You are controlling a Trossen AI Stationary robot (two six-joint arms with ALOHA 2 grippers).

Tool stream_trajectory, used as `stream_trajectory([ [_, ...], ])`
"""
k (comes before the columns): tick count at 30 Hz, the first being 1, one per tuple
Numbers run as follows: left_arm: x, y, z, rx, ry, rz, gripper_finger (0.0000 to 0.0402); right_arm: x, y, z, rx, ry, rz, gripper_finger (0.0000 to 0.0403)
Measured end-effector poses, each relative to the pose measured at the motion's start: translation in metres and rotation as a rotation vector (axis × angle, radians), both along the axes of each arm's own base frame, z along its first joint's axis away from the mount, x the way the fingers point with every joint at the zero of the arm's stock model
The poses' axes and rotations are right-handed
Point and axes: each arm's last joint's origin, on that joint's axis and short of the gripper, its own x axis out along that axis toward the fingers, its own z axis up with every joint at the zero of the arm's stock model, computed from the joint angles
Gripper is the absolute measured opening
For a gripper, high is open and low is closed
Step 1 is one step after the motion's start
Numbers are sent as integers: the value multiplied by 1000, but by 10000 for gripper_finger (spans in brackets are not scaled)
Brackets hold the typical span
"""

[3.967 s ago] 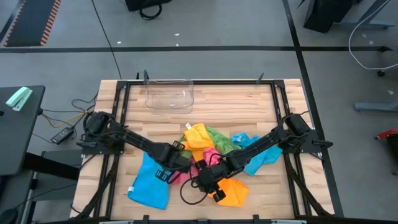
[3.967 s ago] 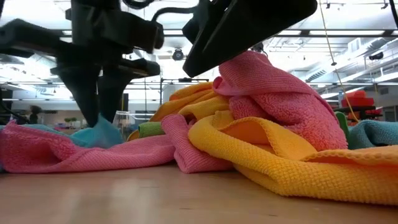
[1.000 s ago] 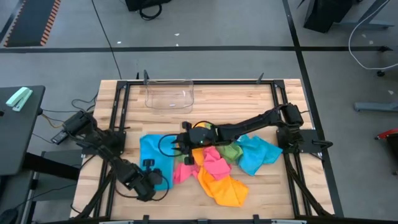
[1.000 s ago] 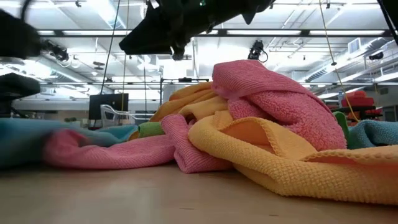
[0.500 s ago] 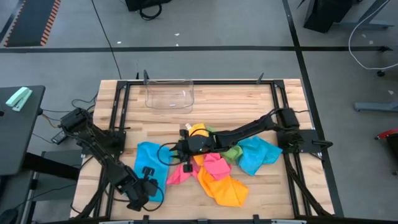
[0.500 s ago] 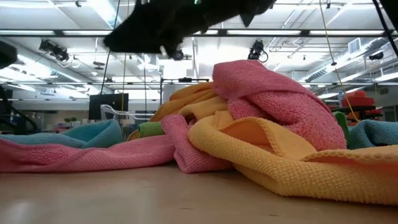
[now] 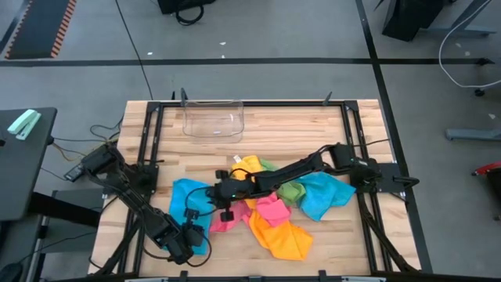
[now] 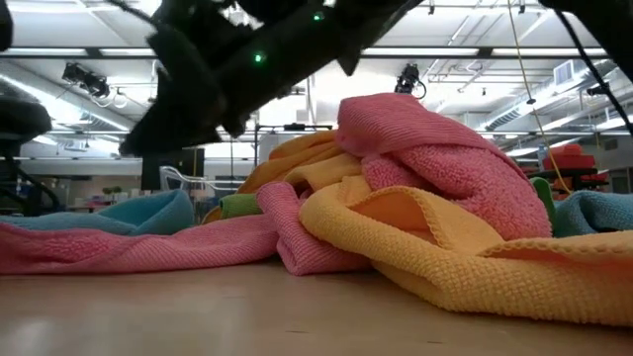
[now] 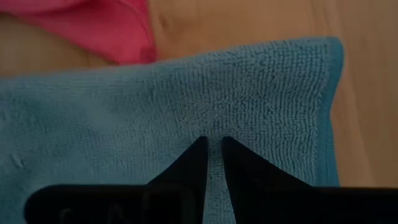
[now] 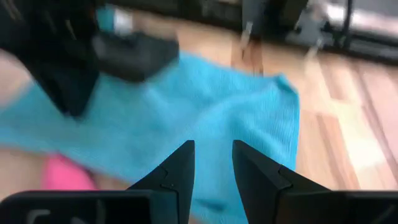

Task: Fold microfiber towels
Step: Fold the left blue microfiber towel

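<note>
Your non-task items: clear plastic bin (image 7: 213, 121) at wooden table's (image 7: 274, 125) far edge; black side stand (image 7: 23, 160) beside table, green object (image 7: 24, 124) on it.

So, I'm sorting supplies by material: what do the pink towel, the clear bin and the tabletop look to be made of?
The pink towel looks like soft microfiber cloth: a nubby looped weave, matte, draping in folds. The clear bin seems to be transparent plastic, since the wood shows through its glossy walls. The tabletop looks like light wooden planks with visible grain, probably smooth-finished.
</note>
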Motion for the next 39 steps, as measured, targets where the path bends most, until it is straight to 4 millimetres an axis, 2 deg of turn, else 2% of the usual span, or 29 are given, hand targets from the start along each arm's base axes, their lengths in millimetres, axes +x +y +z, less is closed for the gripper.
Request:
stream_trajectory([
  [5,-2,-2,-3,-23,42,10,50,12,-5,-17,-59,110,21,117],
  [10,-11,-6,-3,-25,53,28,46,11,-11,-29,-93,180,37,117],
  [19,-19,-11,-4,-40,83,51,42,5,-20,-21,-142,242,56,117],
  [31,-26,-15,-4,-59,105,79,37,5,-38,-24,-199,266,72,117],
  [35,-28,-16,-4,-58,111,71,33,3,-42,-11,-190,256,64,117],
  [39,-31,-16,-4,-49,130,71,33,-2,-28,12,-204,219,139,123],
])
